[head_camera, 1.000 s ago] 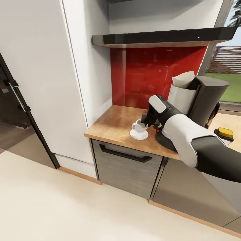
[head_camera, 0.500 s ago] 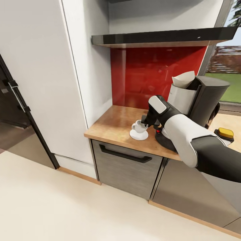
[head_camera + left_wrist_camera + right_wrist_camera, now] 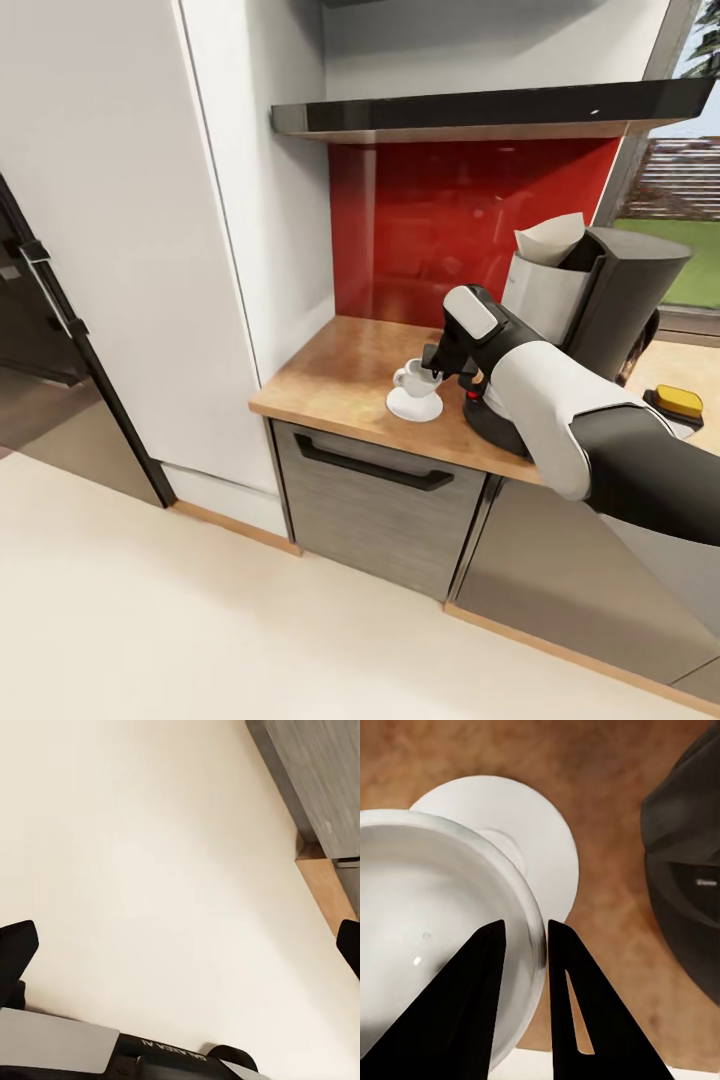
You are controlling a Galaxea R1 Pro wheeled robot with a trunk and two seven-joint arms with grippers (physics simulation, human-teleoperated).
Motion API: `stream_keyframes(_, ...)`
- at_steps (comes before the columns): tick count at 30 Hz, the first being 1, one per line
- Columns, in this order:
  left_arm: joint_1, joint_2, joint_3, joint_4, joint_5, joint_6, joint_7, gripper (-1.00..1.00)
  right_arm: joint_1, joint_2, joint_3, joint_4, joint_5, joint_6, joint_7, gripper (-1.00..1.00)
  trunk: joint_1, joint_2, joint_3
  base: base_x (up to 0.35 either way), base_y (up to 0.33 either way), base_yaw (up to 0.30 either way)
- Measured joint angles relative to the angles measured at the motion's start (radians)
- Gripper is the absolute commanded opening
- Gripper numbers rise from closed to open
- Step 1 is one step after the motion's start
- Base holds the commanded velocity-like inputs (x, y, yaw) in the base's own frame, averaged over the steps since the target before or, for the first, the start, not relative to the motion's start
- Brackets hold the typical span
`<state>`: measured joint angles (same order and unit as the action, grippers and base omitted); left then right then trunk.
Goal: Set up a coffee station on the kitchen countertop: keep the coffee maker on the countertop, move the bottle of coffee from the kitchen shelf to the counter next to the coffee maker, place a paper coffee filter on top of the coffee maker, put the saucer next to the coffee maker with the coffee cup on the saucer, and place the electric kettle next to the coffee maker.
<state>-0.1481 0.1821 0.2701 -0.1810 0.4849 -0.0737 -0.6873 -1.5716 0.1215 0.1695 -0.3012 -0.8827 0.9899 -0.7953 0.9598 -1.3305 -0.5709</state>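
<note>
A white coffee cup (image 3: 409, 377) stands on or just above the white saucer (image 3: 414, 405) on the wooden countertop (image 3: 340, 385); I cannot tell whether they touch. My right gripper (image 3: 432, 372) is shut on the cup's rim. In the right wrist view one finger (image 3: 472, 990) is inside the cup (image 3: 427, 937) and the other outside, with the saucer (image 3: 536, 844) beneath. The dark coffee maker (image 3: 610, 300) stands just right of the saucer with a paper filter (image 3: 548, 240) on top. My left gripper (image 3: 180, 945) is open over the floor.
A red backsplash (image 3: 450, 220) and a dark shelf (image 3: 480, 110) lie behind and above the counter. A tall white cabinet (image 3: 150, 250) flanks the counter's left end. A drawer with a black handle (image 3: 370, 465) sits below. A yellow-topped object (image 3: 678, 402) is at the right edge.
The whole picture has shifted very slightly. The right gripper and the cup keep their place over the saucer.
</note>
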Motion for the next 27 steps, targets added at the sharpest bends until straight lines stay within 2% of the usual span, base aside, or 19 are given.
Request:
stream_keyframes(18, 0.000, 0.000, 0.000, 0.000, 0.000, 0.000, 0.000, 1.00, 0.000, 0.000, 0.000, 0.000, 0.000, 0.000, 0.000, -1.00, 0.000, 0.000, 0.000, 0.027, -0.022, 0.000)
stream_keyframes(27, 0.000, 0.000, 0.000, -0.001, 0.000, 0.000, -0.001, 1.00, 0.000, 0.000, 0.000, 0.000, 0.001, 0.000, 0.000, -1.00, 0.031, -0.056, -0.025, 0.000, 0.000, 0.000)
